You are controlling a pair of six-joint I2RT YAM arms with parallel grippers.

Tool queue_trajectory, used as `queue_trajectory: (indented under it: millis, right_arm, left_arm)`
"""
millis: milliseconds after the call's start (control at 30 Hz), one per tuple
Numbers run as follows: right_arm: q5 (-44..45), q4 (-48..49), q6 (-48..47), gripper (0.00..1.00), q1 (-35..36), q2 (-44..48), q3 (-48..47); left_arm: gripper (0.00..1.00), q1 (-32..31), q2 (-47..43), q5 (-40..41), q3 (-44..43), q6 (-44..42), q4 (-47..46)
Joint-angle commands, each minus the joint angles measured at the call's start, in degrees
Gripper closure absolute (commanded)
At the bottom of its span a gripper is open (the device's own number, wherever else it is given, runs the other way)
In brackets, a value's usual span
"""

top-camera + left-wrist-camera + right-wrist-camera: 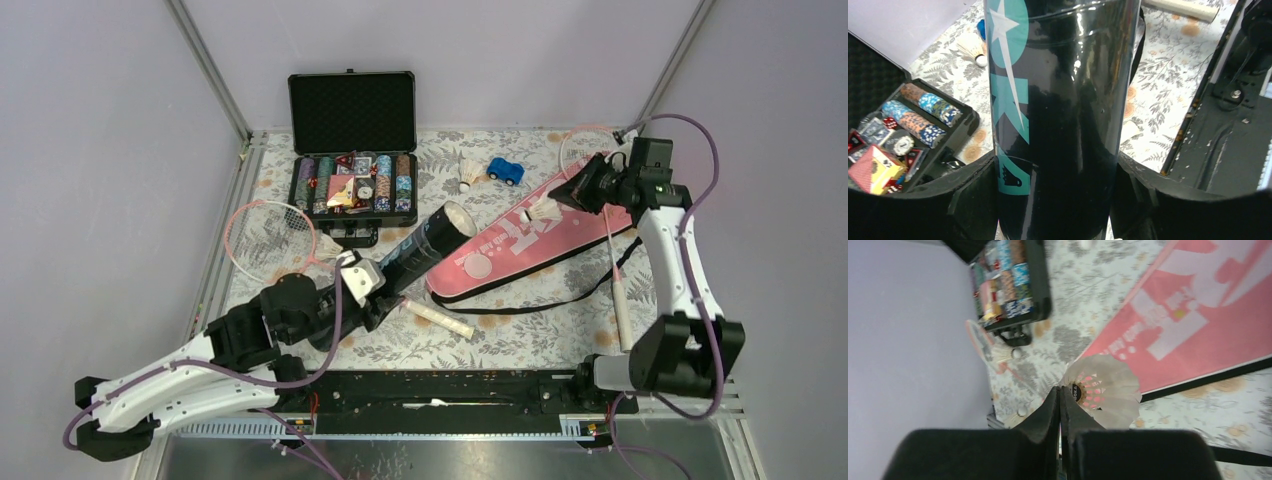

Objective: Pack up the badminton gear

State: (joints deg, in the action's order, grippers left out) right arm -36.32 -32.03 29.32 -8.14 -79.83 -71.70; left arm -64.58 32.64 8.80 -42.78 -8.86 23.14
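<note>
My left gripper (388, 287) is shut on the lower part of the black tube with teal print (430, 245), which tilts up with its open end toward the pink cover; in the left wrist view the tube (1058, 100) fills the space between the jaws of this gripper (1058, 200). My right gripper (566, 199) is shut on the feather rim of a white shuttlecock (543, 211) above the pink "SPORT" cover (520, 245). In the right wrist view this gripper (1060, 396) pinches the shuttlecock (1105, 390). One pink racket (265, 235) lies at the left with a shuttlecock (328, 243) on it. The other racket (590, 148) lies at the right. A third shuttlecock (466, 176) lies at the back.
The open black case of poker chips (352, 160) stands at the back left. A small blue toy car (506, 171) sits behind the cover. A white racket handle (440, 320) lies near the front edge, another (622, 310) at the right. The cover's black strap (560, 300) loops over the mat.
</note>
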Motion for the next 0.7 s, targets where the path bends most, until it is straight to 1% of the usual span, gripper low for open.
queue_trajectory:
  millis: [0,133,200,333,433,533,667]
  right_arm:
    - [-1.59,5.90,5.16,1.00,5.62,8.92,0.65]
    - [-0.37,8.97,7.05,1.00,11.17,16.14,2.50]
    - [-0.34,11.34,8.58,1.00,12.80,19.69,3.45]
    - [-0.65,13.11,10.15,1.00,15.35,25.46,3.83]
    - [-2.29,14.83,12.29,1.00,16.48,28.21,4.00]
    - [-3.78,18.12,16.66,1.00,18.76,30.13,6.14]
    - [-4.82,17.54,17.27,1.00,19.76,31.52,6.99]
  left_arm:
    - [0.58,-0.18,1.82,-1.63,-3.04,8.12,-1.42]
    - [0.58,-0.15,3.51,-3.30,-3.89,11.22,0.42]
    - [0.59,-0.13,4.23,-3.65,-4.25,11.73,1.67]
    - [0.60,-0.12,5.61,-2.84,-5.55,11.77,4.63]
    - [0.60,-0.16,6.02,-3.42,-5.90,10.98,5.16]
    - [0.60,-0.19,6.56,-3.87,-6.14,9.48,4.53]
    - [0.60,-0.11,8.20,-4.24,-7.78,7.02,4.36]
